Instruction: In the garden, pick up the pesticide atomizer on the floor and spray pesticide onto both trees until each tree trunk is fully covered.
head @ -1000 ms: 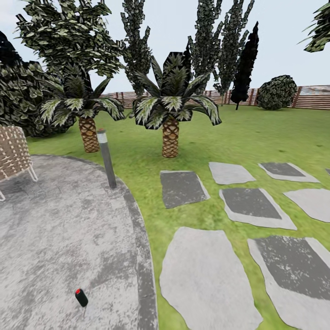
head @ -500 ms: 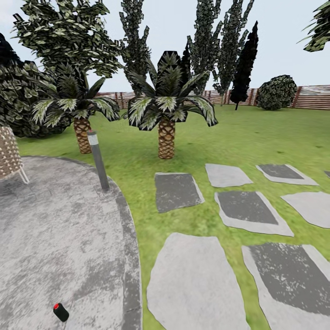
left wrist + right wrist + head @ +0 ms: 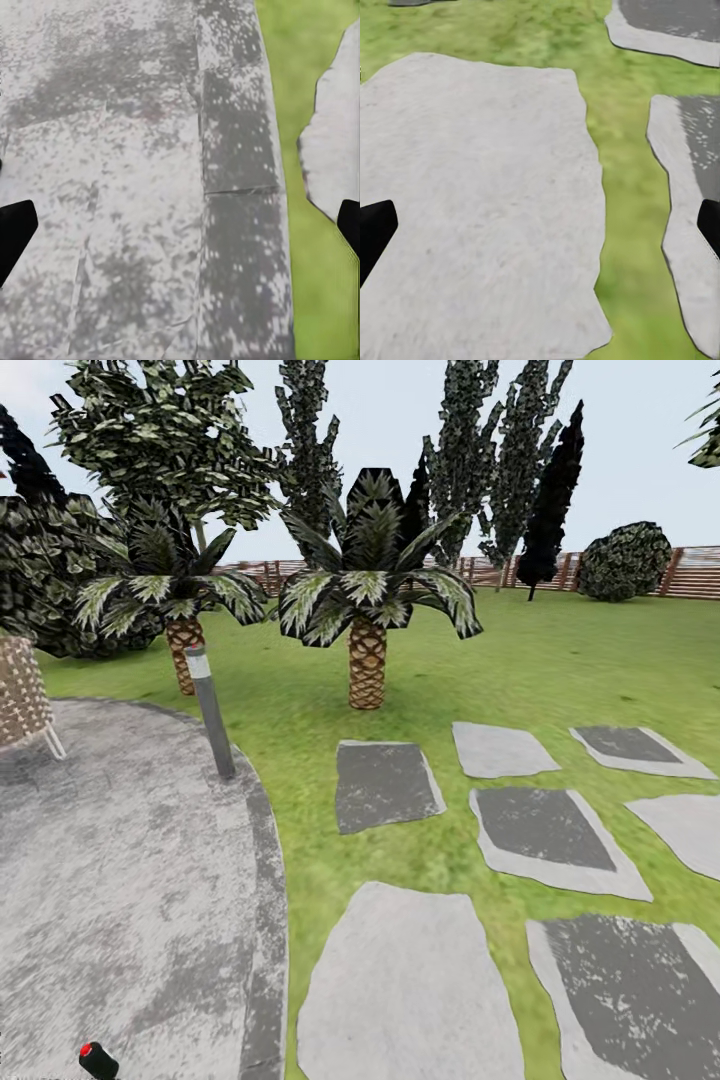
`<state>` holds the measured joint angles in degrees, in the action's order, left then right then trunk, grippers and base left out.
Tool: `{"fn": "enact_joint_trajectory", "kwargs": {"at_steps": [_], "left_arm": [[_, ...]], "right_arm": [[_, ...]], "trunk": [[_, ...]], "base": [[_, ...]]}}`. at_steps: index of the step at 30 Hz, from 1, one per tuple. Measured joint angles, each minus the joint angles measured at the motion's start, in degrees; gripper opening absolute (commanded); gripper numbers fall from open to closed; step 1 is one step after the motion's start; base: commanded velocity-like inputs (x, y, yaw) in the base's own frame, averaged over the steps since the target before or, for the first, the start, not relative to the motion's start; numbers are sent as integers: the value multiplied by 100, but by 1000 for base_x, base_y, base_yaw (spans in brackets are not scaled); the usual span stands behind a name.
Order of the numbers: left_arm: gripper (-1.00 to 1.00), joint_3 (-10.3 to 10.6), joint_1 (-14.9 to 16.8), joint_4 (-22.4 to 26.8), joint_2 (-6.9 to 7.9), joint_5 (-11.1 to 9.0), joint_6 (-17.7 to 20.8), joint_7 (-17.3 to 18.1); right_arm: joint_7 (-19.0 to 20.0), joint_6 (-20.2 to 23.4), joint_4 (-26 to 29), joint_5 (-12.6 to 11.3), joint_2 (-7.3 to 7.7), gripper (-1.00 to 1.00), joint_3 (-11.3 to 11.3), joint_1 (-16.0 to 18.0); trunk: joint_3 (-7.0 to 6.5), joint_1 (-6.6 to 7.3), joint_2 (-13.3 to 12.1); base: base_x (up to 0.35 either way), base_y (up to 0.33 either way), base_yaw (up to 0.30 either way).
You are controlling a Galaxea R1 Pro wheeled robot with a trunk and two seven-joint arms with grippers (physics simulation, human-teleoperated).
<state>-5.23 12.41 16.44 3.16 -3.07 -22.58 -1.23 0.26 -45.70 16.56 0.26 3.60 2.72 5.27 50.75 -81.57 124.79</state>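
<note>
Atomizer lying on the grey paving, both pincers spread wide.

The pesticide atomizer [image 3: 97, 1060] lies on the paved patio [image 3: 130, 880], well short of the bollard lamp [image 3: 210, 710]; two palms [image 3: 367, 660] stand on the lawn beyond that lamp; left pincer [image 3: 180, 236] gapes over paving, right pincer [image 3: 540, 232] over a stepping stone [image 3: 472, 202]; both hold nothing.

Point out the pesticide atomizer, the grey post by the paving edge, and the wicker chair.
pesticide atomizer [image 3: 95, 1059], head view, on its dark body below the red tip.
grey post [image 3: 212, 720], head view, mid-shaft.
wicker chair [image 3: 20, 695], head view, woven side.
</note>
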Motion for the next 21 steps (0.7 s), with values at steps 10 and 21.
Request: {"fn": "enact_joint_trajectory", "kwargs": {"at_steps": [10,21], "left_arm": [[100,4,2,0,0,2,2,0],[100,0,-1,-2,0,-1,7,0]], "right_arm": [[0,0,1,0,0,100,1,0],[0,0,-2,0,0,100,0,0]], "trunk": [[0,0,0],[0,0,0]], "base": [[174,-233,275],[173,-233,278]]}}
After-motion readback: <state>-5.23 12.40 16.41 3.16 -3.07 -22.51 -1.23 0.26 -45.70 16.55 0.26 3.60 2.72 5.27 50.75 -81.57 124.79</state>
